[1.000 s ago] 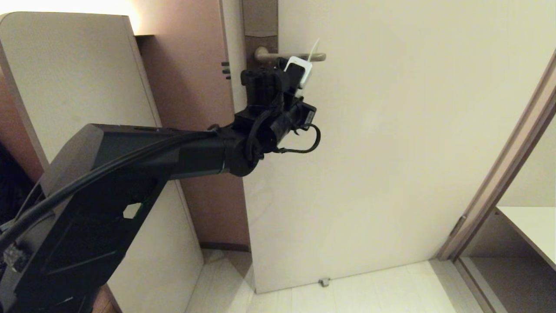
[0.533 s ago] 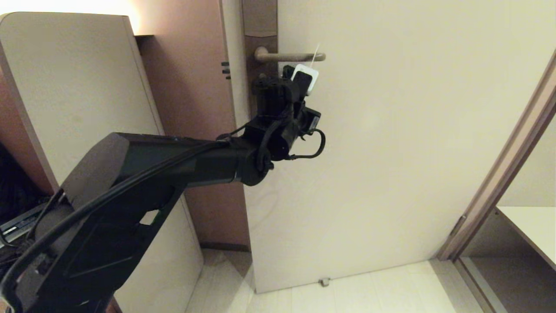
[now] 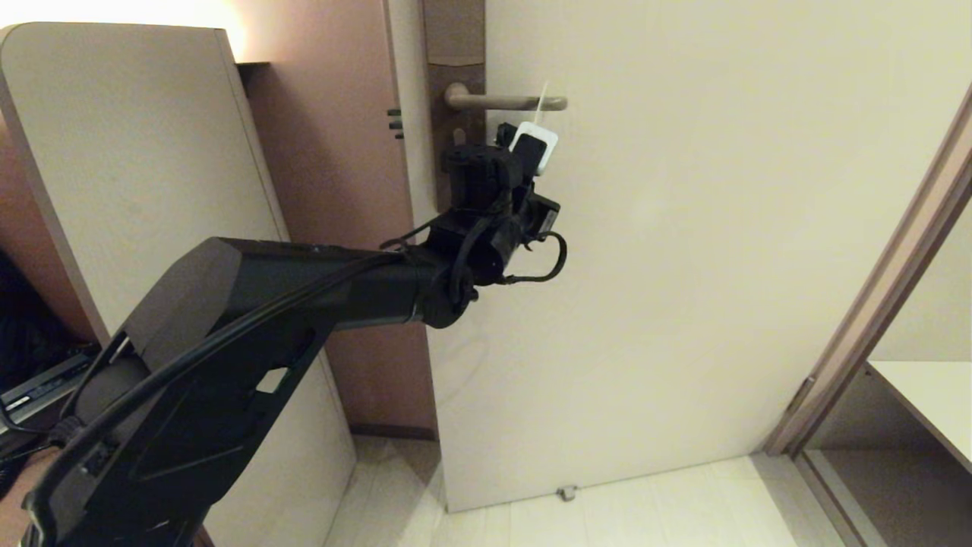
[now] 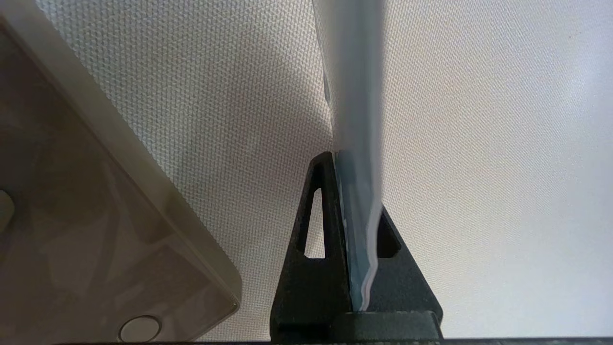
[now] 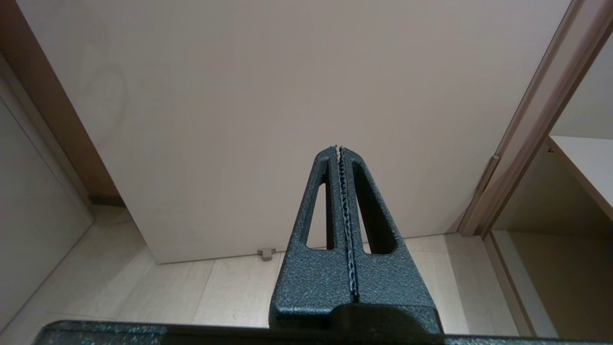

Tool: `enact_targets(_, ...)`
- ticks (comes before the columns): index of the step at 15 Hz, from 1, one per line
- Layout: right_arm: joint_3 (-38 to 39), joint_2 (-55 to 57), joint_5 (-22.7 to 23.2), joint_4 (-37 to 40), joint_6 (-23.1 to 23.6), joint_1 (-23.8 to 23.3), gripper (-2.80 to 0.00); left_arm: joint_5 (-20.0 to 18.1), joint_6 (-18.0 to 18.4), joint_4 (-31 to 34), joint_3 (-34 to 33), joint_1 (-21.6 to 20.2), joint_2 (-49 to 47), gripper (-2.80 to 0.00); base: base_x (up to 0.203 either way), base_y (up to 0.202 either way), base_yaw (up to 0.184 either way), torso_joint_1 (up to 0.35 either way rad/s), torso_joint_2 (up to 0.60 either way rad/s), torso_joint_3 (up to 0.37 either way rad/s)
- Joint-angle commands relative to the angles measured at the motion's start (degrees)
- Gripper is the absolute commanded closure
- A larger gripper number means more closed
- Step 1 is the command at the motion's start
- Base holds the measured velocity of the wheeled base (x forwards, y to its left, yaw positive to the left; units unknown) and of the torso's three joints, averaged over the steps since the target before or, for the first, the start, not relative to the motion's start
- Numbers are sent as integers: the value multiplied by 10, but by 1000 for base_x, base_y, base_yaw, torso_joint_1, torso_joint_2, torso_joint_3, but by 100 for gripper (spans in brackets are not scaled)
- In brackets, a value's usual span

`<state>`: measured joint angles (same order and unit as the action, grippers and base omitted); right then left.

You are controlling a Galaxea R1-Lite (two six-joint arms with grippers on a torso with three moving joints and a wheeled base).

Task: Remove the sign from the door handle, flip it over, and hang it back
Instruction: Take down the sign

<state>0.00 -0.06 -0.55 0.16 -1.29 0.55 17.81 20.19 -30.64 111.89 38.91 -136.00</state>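
Head view: the black left tool (image 3: 524, 144) reaches up to the cream door, just under the slim grey-bronze metal lever of the door handle (image 3: 505, 100), which runs level across the door from its tall plate of the same colour. The thin white card sign (image 3: 540, 106) rises edge-on from the tool as a pale sliver; its upper end crosses the lever near the free tip. From here I cannot tell whether the oval hole is around the lever or the card only stands in front of it. The lever lies straight above the tool, and its long axis is level, at a right angle to the upright card. I judge that the next move depends on this: the card has to travel along the lever toward or off its free end, not straight up or down. The left arm is the nearer one by far; the right arm does not show in this view.

Left wrist view: the left tool (image 4: 352, 191) is clenched on the lower edge of the sign (image 4: 354, 96), a pale blue-white strip seen on edge that runs away from the fingers along the textured door face. A corner of the brownish metal plate (image 4: 96, 239) lies to one side, well apart from the card.

Right wrist view: the right tool (image 5: 341, 158) is clenched on nothing and points at the lower part of the door and the pale floor, far below the handle.
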Motion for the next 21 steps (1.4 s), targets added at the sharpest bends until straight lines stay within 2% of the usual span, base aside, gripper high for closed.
enact_targets(1, 0, 1, 0, 0, 0, 1, 0, -3, 2, 1, 3, -1, 1, 0, 0, 0, 0, 0, 0, 0)
enact_targets(12, 0, 1, 0, 0, 0, 0, 0, -4, 17, 1, 3, 11, 22, 0, 0, 0, 0, 0, 0, 0)
enact_targets(21, 0, 1, 0, 0, 0, 0, 0, 12, 18, 1, 3, 54, 29, 0, 0, 0, 0, 0, 0, 0)
